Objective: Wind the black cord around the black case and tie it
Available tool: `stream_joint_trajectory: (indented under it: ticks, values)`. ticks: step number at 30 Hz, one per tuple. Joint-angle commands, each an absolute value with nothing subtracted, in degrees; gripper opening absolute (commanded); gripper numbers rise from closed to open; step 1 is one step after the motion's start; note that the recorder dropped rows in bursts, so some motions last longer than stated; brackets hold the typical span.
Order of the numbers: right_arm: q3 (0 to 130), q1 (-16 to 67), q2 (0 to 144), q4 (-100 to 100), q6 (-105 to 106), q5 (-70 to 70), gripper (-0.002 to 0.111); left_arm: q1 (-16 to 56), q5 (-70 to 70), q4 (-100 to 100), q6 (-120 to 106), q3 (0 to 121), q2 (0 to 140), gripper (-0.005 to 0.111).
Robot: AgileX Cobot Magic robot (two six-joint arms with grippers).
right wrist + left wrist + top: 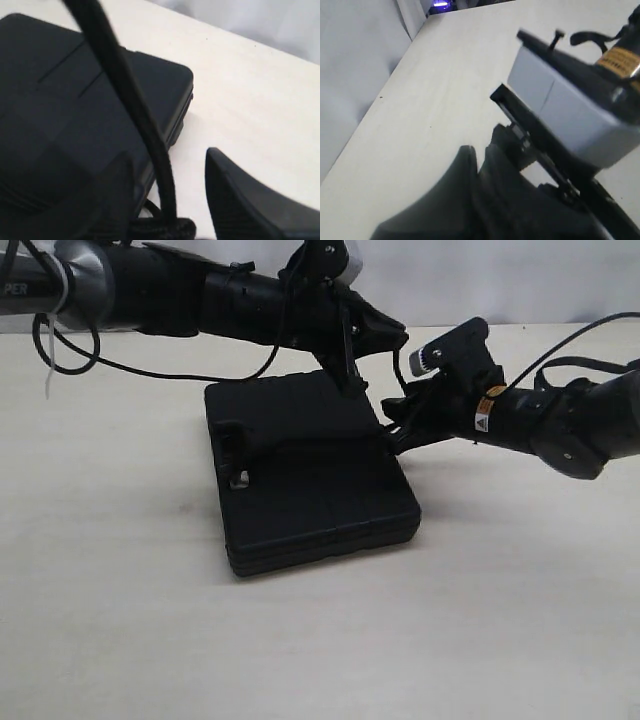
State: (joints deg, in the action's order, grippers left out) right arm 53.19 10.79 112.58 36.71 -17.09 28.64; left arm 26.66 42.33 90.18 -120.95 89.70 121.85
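a pale beige tabletop (pixel 120 620) fills the scene. on its middle lies a flat rectangular matte black plastic case (pixel 320 490), resting flat, with a ribbed side wall facing the exterior camera and a small handle cutout at its left edge in that view. the left gripper (pixel 350 375) reaches in from the upper left and hangs over the far edge of the case. its jaws are closed together, and whether anything is pinched between them cannot be told. the right gripper (pixel 392 435) comes in from the right and sits at the case's right edge, jaws partly open and clamping nothing. a thin black braided cord (pixel 130 95) runs taut through the gap between those parted fingers and slants up across the top of the case. a thicker, knotted lump of it sits low by the right gripper, just beside the case's corner.
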Motion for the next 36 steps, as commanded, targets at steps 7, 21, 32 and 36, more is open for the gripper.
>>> stream_joint_trajectory:
  ticks: [7, 21, 32, 36]
  values:
    - [53.95, 10.68, 113.13, 36.82, -16.34, 28.52, 0.043, 26.67, 42.97, 91.12, -122.75, 90.00, 119.07, 0.000]
    - [52.98, 10.81, 107.96, 36.82, -16.48, 26.07, 0.043, 26.67, 42.73, 90.70, -122.75, 90.00, 113.82, 0.000]
    - [51.21, 10.81, 107.00, 38.54, -20.15, 31.54, 0.043, 26.67, 47.88, 91.02, -122.37, 93.45, 113.71, 0.000]
    - [51.21, 10.81, 107.05, 38.44, -20.15, 31.86, 0.043, 26.67, 49.81, 90.70, -121.62, 93.43, 113.47, 0.000]
